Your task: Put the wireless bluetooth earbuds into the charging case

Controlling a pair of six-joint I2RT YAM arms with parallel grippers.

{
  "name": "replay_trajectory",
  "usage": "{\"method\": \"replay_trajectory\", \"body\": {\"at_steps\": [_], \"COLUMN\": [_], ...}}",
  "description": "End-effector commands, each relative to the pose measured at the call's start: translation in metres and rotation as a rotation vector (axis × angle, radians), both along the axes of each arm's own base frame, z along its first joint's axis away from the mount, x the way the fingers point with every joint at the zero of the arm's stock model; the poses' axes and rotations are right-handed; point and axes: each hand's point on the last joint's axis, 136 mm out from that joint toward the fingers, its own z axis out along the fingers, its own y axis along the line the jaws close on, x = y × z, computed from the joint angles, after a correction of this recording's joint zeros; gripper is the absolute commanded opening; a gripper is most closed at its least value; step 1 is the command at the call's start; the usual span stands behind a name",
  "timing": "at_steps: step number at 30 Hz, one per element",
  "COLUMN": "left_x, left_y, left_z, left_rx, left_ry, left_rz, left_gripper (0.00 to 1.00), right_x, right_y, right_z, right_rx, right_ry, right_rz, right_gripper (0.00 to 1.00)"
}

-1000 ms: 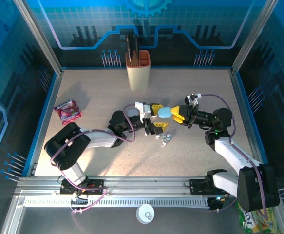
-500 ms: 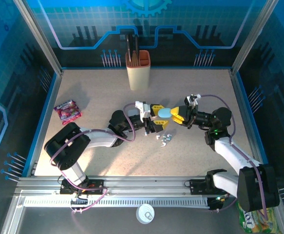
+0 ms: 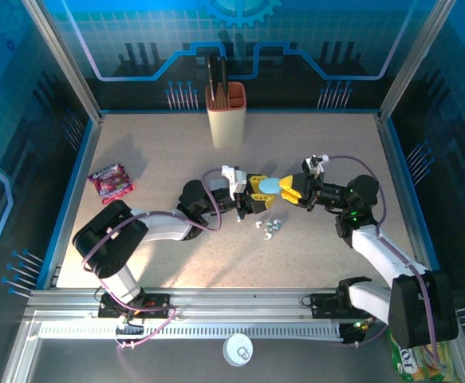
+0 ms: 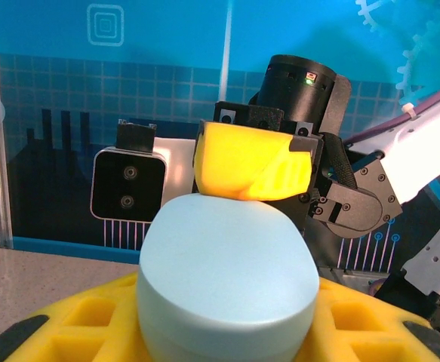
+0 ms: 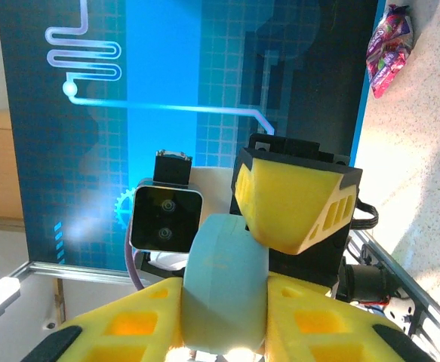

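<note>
The teal, pebble-shaped charging case [image 3: 269, 185] hangs closed above mid-table, gripped from both sides. My left gripper [image 3: 256, 194] comes from the left and is shut on its left end; in the left wrist view its yellow fingers [image 4: 370, 320] press both flanks of the case [image 4: 227, 271]. My right gripper [image 3: 288, 189] is shut on the right end, and its yellow fingers [image 5: 310, 324] clamp the case [image 5: 227, 279]. Several tiny whitish earbuds [image 3: 269, 227] lie loose on the table just below the case.
A tan holder [image 3: 226, 114] with dark handles stands at the back centre. A pink snack packet [image 3: 111, 182] lies at the left. A white round object [image 3: 238, 349] sits on the front rail, and a green packet [image 3: 419, 359] is at the bottom right. Blue walls enclose the table.
My left gripper's fingers have closed in from wide apart onto the case. The right gripper and the case have hardly moved.
</note>
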Motion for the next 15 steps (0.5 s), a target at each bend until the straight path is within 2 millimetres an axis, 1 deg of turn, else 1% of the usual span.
{"method": "replay_trajectory", "body": {"at_steps": [1, 2, 3, 6, 8, 10, 12, 14, 15], "left_x": [-0.004, -0.004, -0.004, -0.004, -0.004, -0.004, -0.008, -0.01, -0.012], "left_y": [0.0, 0.0, 0.0, 0.002, 0.005, 0.009, 0.014, 0.018, 0.019], "left_z": [0.011, 0.01, 0.01, 0.008, 0.004, 0.0, -0.006, -0.013, -0.018], "left_rx": [-0.026, -0.024, -0.023, -0.02, -0.013, -0.005, 0.007, 0.038, 0.063], "left_ry": [-0.045, -0.042, -0.043, -0.037, -0.023, -0.009, 0.003, 0.019, 0.024], "left_rz": [-0.021, -0.02, -0.02, -0.019, -0.019, -0.014, -0.018, -0.022, -0.02], "left_gripper": [0.38, 0.38, 0.37, 0.37, 0.37, 0.37, 0.37, 0.36, 0.36], "right_x": [0.0, 0.0, -0.001, -0.001, -0.001, -0.002, -0.001, 0.002, 0.002], "right_y": [0.0, 0.0, 0.0, -0.002, -0.004, -0.008, -0.017, -0.024, -0.024], "right_z": [0.003, 0.004, 0.005, 0.009, 0.004, -0.005, -0.018, -0.025, -0.025], "right_rx": [-0.007, -0.006, -0.007, -0.03, -0.088, -0.195, -0.378, -0.512, -0.541], "right_ry": [-0.028, -0.033, -0.035, -0.08, -0.1, -0.136, -0.203, -0.29, -0.343], "right_rz": [-0.012, -0.014, -0.012, -0.021, -0.039, -0.079, -0.14, -0.17, -0.161], "right_gripper": [0.28, 0.31, 0.36, 0.56, 0.67, 0.72, 0.75, 0.77, 0.79]}}
